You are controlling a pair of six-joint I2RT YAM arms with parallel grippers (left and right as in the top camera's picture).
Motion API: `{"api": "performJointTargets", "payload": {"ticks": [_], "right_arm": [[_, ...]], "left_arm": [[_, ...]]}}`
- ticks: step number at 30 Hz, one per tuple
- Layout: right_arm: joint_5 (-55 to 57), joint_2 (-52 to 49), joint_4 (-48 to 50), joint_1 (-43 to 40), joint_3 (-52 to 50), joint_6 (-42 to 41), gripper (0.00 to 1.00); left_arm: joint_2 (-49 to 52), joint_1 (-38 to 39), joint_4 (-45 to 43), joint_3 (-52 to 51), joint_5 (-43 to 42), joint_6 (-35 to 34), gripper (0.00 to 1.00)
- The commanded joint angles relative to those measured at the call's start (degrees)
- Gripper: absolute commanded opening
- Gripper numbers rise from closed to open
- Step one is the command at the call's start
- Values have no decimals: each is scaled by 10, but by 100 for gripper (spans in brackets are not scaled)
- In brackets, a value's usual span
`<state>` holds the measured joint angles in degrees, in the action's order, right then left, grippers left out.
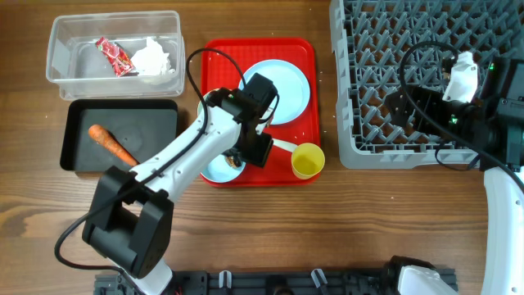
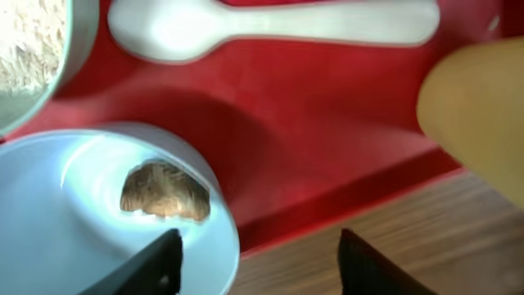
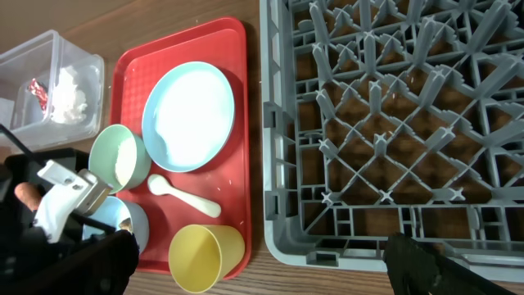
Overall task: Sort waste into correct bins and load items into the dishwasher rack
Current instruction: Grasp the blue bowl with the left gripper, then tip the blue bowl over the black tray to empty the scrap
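Left gripper [image 2: 260,258] about half open, empty, above glossy blue bowl [image 2: 49,221] with lumpy brown morsel [image 2: 164,192], on red tray [image 2: 327,139].

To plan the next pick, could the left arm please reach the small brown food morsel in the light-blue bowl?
Probably yes: the left gripper hangs open close by the small brown food morsel, uncovered in the light-blue bowl.

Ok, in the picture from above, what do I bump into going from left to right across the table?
Black tray holding the carrot → red tray → rack. The tub spans the same stretch as the black tray, so it has no clear place.
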<state>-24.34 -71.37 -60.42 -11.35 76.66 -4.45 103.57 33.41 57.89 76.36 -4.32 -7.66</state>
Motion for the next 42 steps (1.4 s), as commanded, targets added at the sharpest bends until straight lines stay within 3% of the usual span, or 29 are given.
{"api": "performJointTargets", "payload": {"ticks": [1,5,13,18,25,29,36,42], "right_arm": [[5,-4,-1,-1,6,-2,100],[5,-4,-1,-1,6,-2,100],[5,-4,-2,-1,6,-2,100],[5,-4,-3,-1,6,-2,100],[5,-4,-3,-1,6,-2,100],[5,-4,-3,-1,6,-2,100],[5,-4,-5,-1,6,-2,100],[5,-4,-2,-1,6,-2,100]], "left_arm": [[6,-1,-42,-30,29,-25,58],[7,-1,-96,-57,38,-33,57],[7,-2,-134,-81,42,-35,29],[16,-1,-160,-97,42,-35,25],[23,-1,-168,-97,42,-40,4],[16,-2,-161,-91,40,-64,4],[-79,-15,-18,18,38,-94,4],[-163,-155,45,28,15,-121,4]]}}
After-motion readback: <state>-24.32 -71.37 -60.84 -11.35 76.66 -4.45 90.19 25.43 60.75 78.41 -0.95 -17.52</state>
